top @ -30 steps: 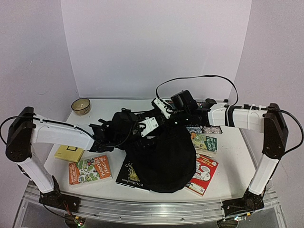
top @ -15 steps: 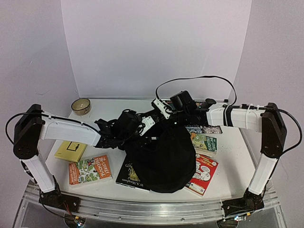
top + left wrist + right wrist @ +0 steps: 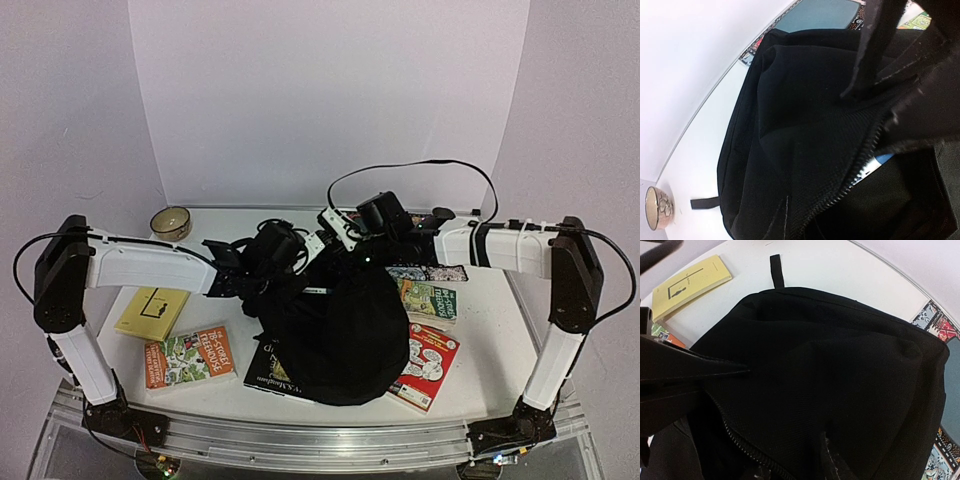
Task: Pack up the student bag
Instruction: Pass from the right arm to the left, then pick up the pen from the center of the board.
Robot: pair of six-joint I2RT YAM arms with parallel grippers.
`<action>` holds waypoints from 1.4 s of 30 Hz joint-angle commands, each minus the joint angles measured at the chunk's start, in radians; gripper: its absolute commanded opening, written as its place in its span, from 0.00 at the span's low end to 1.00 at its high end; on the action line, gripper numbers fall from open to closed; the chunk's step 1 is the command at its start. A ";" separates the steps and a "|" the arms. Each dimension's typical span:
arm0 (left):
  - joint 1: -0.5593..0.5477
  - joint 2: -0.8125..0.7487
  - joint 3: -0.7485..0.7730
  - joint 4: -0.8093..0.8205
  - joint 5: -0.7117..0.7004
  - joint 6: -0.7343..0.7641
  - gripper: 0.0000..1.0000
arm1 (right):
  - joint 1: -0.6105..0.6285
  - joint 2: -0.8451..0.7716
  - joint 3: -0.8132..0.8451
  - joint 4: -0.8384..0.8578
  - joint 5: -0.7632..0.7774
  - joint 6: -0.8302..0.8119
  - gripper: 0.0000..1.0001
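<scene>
The student bag (image 3: 345, 335), a big soft black backpack, lies in the middle of the table over some books. My left gripper (image 3: 298, 272) is at its upper left rim, shut, with black fabric bunched at its jaws. In the left wrist view the bag (image 3: 790, 125) fills much of the frame; an open zipper (image 3: 860, 165) shows a blue-and-white edge (image 3: 876, 163) inside. My right gripper (image 3: 340, 252) hangs over the bag's top rim. The right wrist view shows dark bag fabric (image 3: 840, 365) and zipper teeth (image 3: 740, 445), the table and some books, and a black jaw reaching in from the left edge.
Left of the bag lie a yellow book (image 3: 152, 311) and an orange-green book (image 3: 190, 355). A dark book (image 3: 268, 372) pokes out from under it. A red-white book (image 3: 428, 365), a green book (image 3: 430, 298) and a patterned book (image 3: 428, 272) lie to its right. A bowl (image 3: 171, 222) stands back left.
</scene>
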 commanded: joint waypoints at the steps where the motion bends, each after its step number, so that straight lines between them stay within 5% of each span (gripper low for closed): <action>1: 0.009 -0.076 0.115 -0.121 -0.075 -0.068 0.00 | 0.008 -0.089 0.017 -0.021 0.000 0.047 0.39; 7: 0.050 -0.116 0.208 -0.272 -0.066 -0.133 0.00 | 0.007 -0.175 0.003 -0.111 0.048 0.102 0.62; 16: 0.159 -0.182 0.285 -0.431 0.020 -0.228 0.00 | 0.007 -0.321 -0.106 -0.227 0.126 0.211 0.83; 24: 0.240 -0.248 0.267 -0.463 0.100 -0.316 0.00 | 0.010 -0.293 -0.149 -0.390 0.072 0.379 0.83; 42: 0.326 -0.427 0.012 -0.480 0.123 -0.479 0.00 | 0.088 -0.054 -0.195 -0.297 0.173 0.587 0.65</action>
